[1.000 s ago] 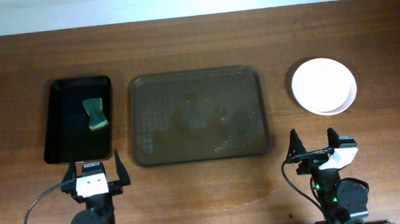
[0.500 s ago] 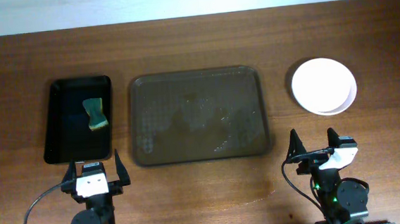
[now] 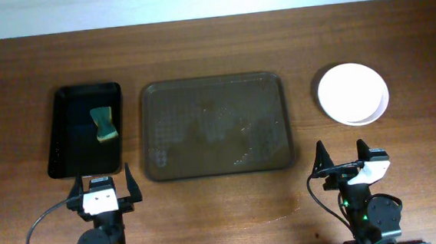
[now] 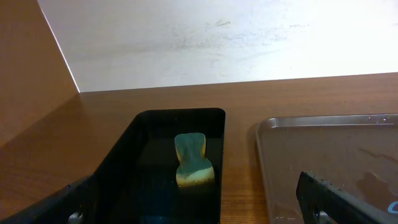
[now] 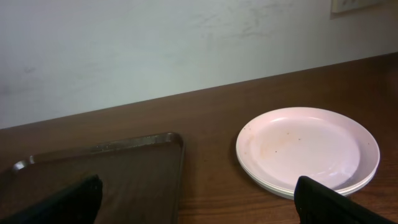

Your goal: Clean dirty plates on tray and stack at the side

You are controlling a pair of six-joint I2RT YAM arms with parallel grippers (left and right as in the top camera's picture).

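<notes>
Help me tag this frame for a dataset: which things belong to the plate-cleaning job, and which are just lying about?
Belongs to the job:
plates, stacked on the table right of the tray
tray, no plates on it
sponge, probably the cleaning tool

Just lying about:
black tray, merely holding the sponge

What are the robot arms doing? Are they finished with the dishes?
Nothing is being handled right now. The left gripper and right gripper both sit at the near edge of the table, open and empty. The tray has no plates on it, only some wet-looking marks. The plates are stacked on the table to its right. A sponge lies in the black tray on the left. So the job looks about done.
</notes>
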